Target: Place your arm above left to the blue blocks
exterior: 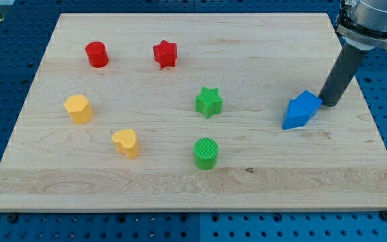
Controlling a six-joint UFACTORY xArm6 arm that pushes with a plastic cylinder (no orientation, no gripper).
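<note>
My tip (328, 103) is down on the wooden board (180, 181), at the view's right, touching or just beside the upper right edge of the blue blocks (301, 110). No jaws on this rig: just the straight dark rod (341, 74), holding nothing, coming down from the grey arm housing (375, 20) at the view's top right corner.

The blue blocks sit at mid height on the view's right side. They read as two angular pieces pressed together, one pointing to the view's top right, the other to the bottom left. Probably two, but the seam between them is hard to make out, so it could be one shape. Exact forms unclear.

So the tip is at the view's right and slightly above the blue pair, not at their upper left.

Other blocks, all well apart from the tip:
- red cylinder (97, 54), upper left of the board
- red star (165, 54), just to the view's right of the red cylinder, with a gap between them
- green star (208, 102), near board centre
- green cylinder (206, 153), below the green star
- yellow block (78, 109), left side, blunt pentagon-like shape
- yellow heart-like block (125, 142), below and to the view's right of the first yellow one

The board lies on a blue perforated table (19, 40).
</note>
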